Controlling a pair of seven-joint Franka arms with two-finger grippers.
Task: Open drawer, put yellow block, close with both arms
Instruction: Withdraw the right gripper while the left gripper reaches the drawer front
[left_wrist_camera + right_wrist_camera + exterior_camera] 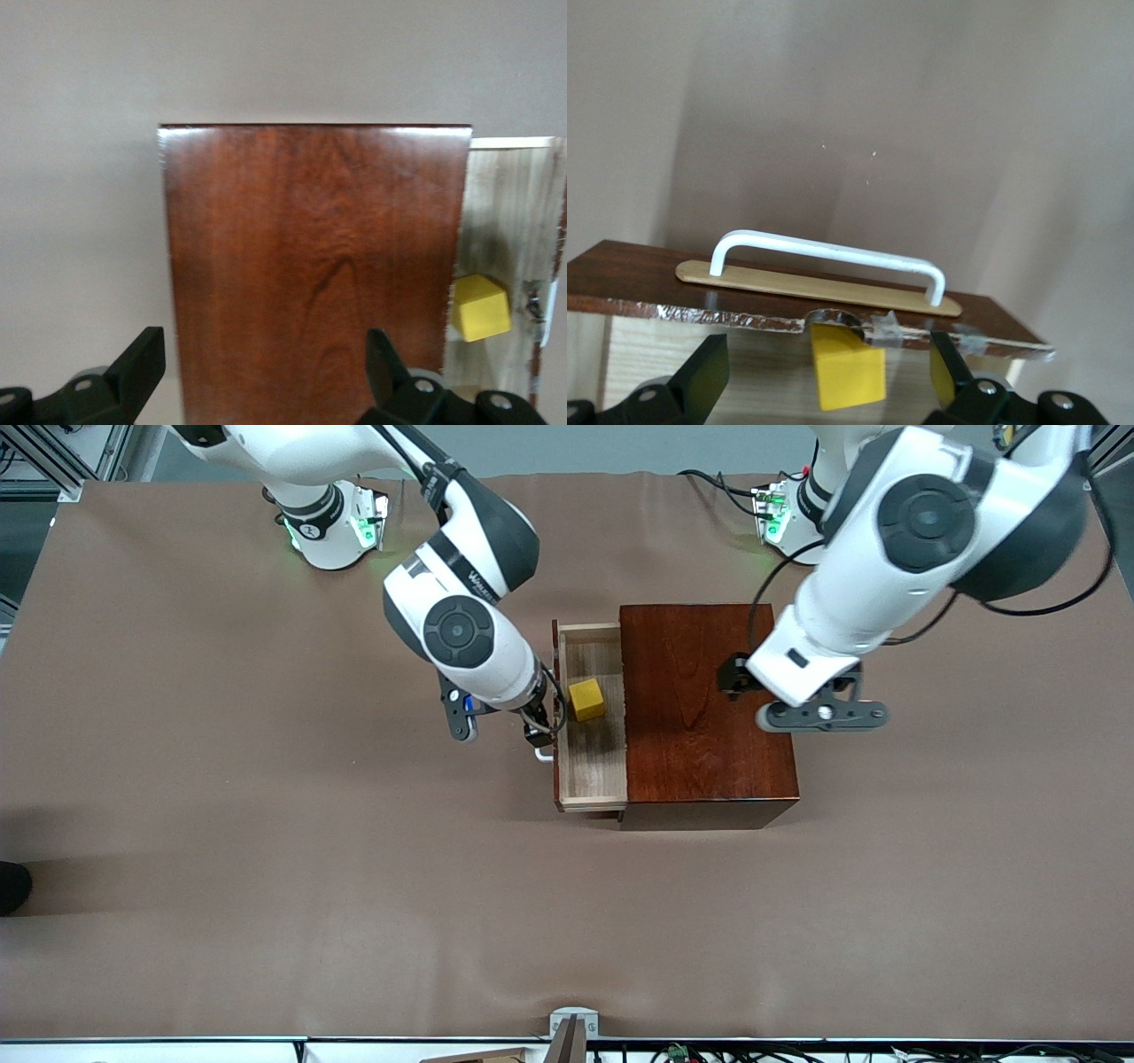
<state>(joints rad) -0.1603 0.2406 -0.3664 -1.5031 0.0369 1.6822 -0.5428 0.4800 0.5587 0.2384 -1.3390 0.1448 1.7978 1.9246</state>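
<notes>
The drawer stands pulled out of the dark wooden box toward the right arm's end of the table. Its white handle is on the outer front. The yellow block rests on the drawer's pale floor. My right gripper hangs open over the drawer's front edge. In the right wrist view the block shows between the spread fingers with a gap on each side. My left gripper hovers open over the box top, holding nothing.
Brown cloth covers the table all round the box. Both arm bases stand along the edge farthest from the front camera. In the left wrist view the block and drawer show beside the box top.
</notes>
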